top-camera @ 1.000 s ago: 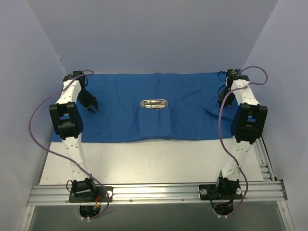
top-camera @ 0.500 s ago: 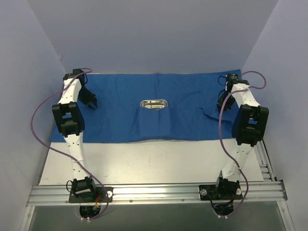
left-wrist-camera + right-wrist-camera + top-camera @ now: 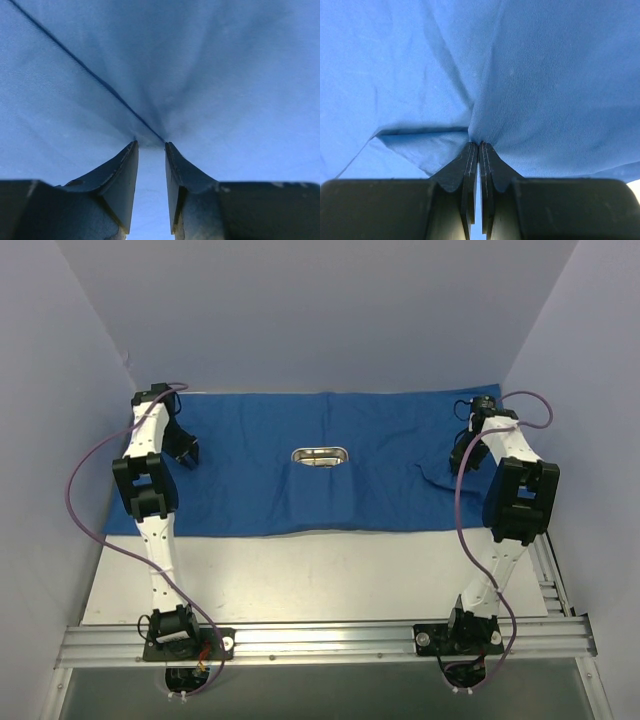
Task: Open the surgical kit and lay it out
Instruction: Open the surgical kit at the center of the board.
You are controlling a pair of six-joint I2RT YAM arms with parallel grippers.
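Observation:
The royal-blue cloth [image 3: 300, 490] of the surgical kit lies spread across the far half of the table. A small shiny steel tray [image 3: 319, 456] sits on it near the middle; its contents are too small to make out. My left gripper [image 3: 186, 453] is low over the cloth's left end. In the left wrist view its jaws [image 3: 151, 144] stand a little apart, tips against the cloth [image 3: 210, 75] where a crease ends. My right gripper [image 3: 462, 455] is at the cloth's right end. In the right wrist view it [image 3: 478, 143] is shut on a pinched fold of cloth [image 3: 555, 75].
Bare white tabletop [image 3: 320, 580] runs between the cloth's near edge and the metal rail [image 3: 330, 640] that carries the arm bases. Pale walls close in the left, right and back. A small fold [image 3: 432, 480] stands up in the cloth near the right gripper.
My left gripper has moved slightly back along the cloth. The right gripper has shifted slightly toward the cloth's near edge while still pinching the cloth. The cloth's left end lies flatter.

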